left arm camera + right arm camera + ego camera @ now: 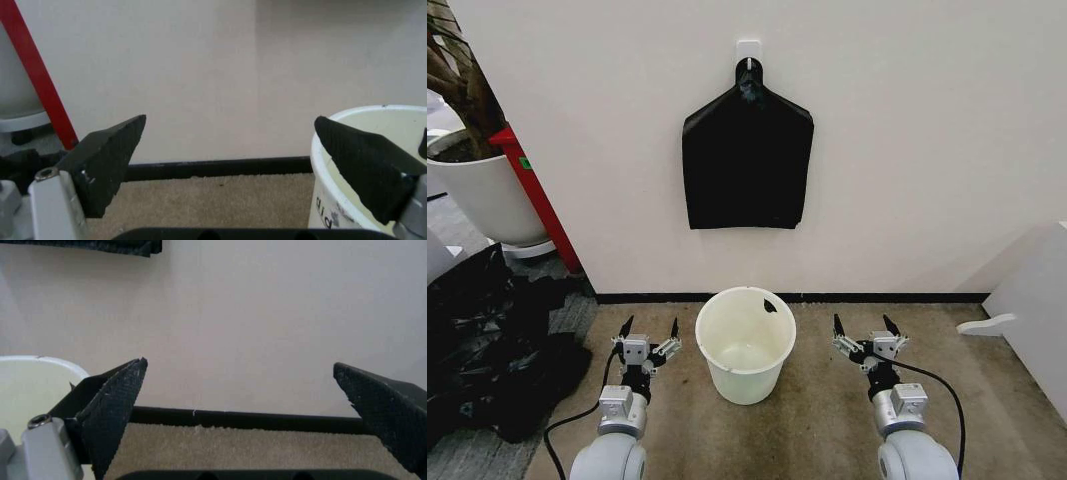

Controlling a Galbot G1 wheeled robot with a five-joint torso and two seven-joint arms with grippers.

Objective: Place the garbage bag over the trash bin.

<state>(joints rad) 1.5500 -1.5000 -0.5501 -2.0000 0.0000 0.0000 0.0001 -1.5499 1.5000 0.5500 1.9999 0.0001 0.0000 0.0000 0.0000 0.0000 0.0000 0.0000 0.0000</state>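
The trash bin, a small cream-white bucket, stands upright on the carpet just in front of the wall, with a small dark speck on its far rim. My left gripper is open beside the bin on its left, well above the floor. My right gripper is open on the bin's right, a little farther from it. In the left wrist view the open left gripper faces the wall with the bin at one side. In the right wrist view the bin sits beside the open right gripper. The garbage bag hangs from the wall hook.
A flat black shield-shaped bundle hangs from a wall hook above the bin. A big heap of black plastic lies on the floor at the left, with a white plant pot and a red post behind it. A white panel stands at the right.
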